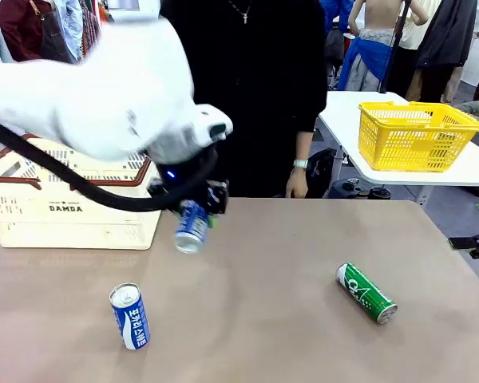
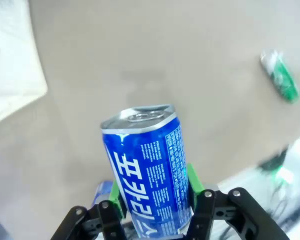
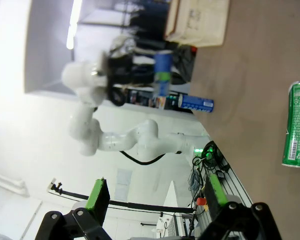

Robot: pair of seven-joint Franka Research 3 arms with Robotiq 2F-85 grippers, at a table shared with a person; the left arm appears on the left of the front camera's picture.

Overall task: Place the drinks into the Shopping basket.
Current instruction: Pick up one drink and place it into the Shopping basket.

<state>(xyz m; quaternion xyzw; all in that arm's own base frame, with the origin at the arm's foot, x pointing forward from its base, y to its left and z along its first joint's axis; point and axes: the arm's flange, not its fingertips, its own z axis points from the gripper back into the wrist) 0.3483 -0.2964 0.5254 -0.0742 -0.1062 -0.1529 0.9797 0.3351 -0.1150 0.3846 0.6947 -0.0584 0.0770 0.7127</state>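
1. Closest to the front edge of the table (image 1: 255,343), a blue can (image 1: 129,316) stands on its end with its silver top up.
2. The left gripper (image 2: 154,189) squeezes a second can (image 2: 149,165), also blue. One green pad presses on each side of its lower half.
3. The second can hangs in the air over the table, just beside the right corner of the cream basket (image 1: 32,227). It is tilted, and its silver top points down and toward the front.
4. A green can (image 1: 366,293) lies on its side on the right part of the table. Its long side runs from far left to near right, with a silver end at the near right.
5. The right gripper (image 3: 156,197) has its jaws spread wide and holds nothing.
6. The cream basket sits at the far left with its top facing up.
7. Bare table lies between the blue can and the green can.
8. A person stands at the far edge, one hand (image 1: 297,183) hanging down.
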